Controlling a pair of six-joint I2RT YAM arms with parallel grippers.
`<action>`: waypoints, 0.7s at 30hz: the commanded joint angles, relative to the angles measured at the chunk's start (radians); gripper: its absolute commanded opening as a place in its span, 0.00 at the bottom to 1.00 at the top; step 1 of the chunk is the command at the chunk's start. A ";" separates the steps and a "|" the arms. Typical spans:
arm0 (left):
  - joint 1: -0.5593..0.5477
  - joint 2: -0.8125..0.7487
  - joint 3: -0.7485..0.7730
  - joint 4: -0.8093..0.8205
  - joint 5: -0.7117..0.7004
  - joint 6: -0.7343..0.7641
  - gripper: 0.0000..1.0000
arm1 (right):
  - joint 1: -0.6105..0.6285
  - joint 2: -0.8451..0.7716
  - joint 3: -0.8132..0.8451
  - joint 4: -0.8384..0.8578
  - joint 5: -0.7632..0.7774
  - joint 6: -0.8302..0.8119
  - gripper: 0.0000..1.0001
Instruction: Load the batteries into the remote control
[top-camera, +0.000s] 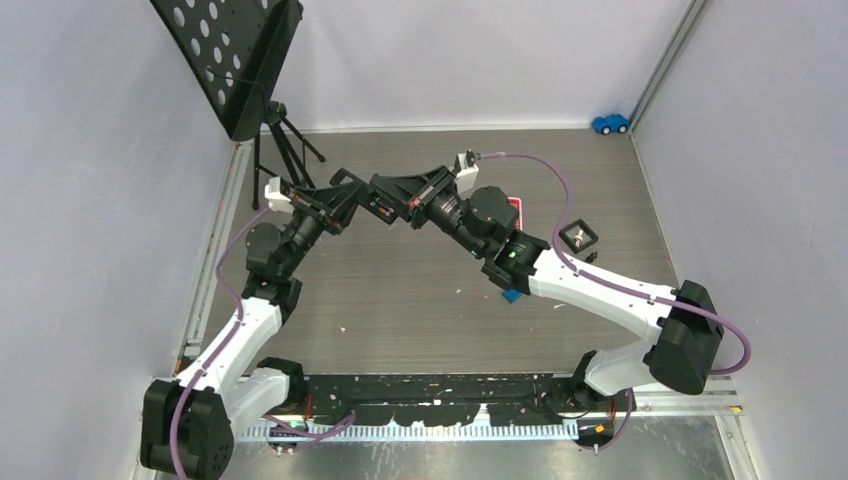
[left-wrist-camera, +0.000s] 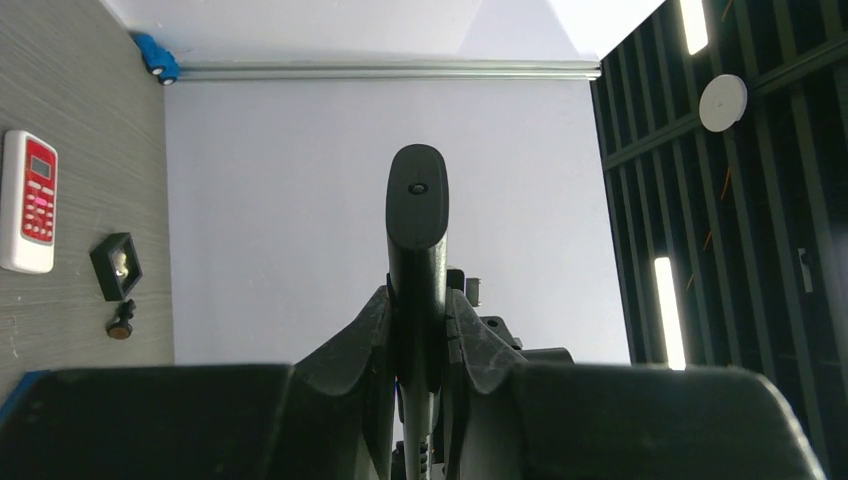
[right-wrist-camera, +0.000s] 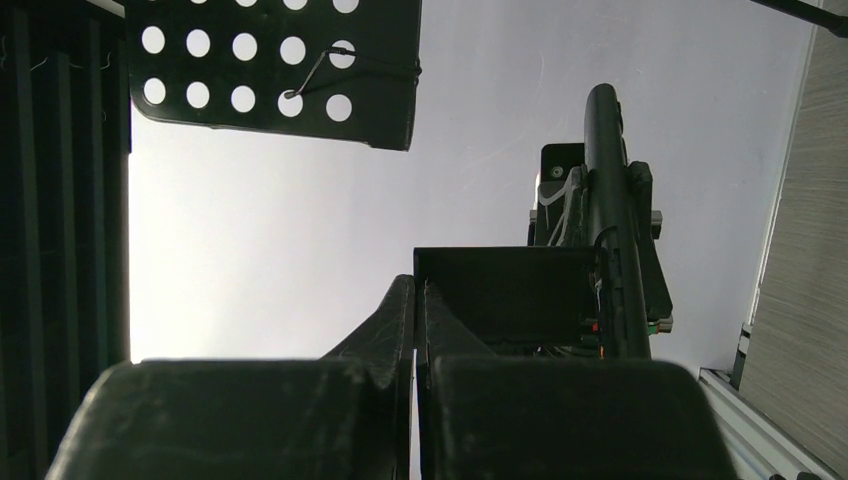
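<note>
Left pincer: clamped on the black remote, holding its lower part. The rounded top end pokes out well past the fingertips, and the whole thing is up in the air above the table.
Right pincer: fingers pressed together with nothing showing between them. It hovers just beside the left pincer, facing the thin edge of the remote.
Battery bay: I cannot tell from here whether the back cover is on or off. Only a smooth dark face and a slim edge show.
Batteries: none sits in either pincer. Well off to the right of both, down on the table, a small dark stub lies just beside a little black box. It may be a battery, but it is too small to be sure.
Other remote: a red-and-white remote lies flat on the table, a little beyond that box and apart from it.
How the remote should handle: light, stiff plastic that looks glossy and likely slick. A pinch across the narrow sides near the middle should stop it pivoting.
How a battery should handle: tiny, hard and round, so it is apt to roll or squirt out. Take it across the barrel at mid-length and leave both ends free for seating.
Watch for: the remote twisting in the grip when something is pressed into it.
</note>
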 joint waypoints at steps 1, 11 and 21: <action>-0.003 -0.016 -0.006 0.082 0.018 -0.029 0.00 | 0.007 0.010 0.041 0.068 0.025 -0.009 0.00; -0.003 -0.028 -0.017 0.075 0.023 -0.028 0.00 | 0.007 -0.006 0.028 0.079 0.064 -0.056 0.00; -0.003 -0.031 -0.019 0.082 0.025 -0.038 0.00 | 0.006 0.031 0.039 0.089 0.039 -0.041 0.00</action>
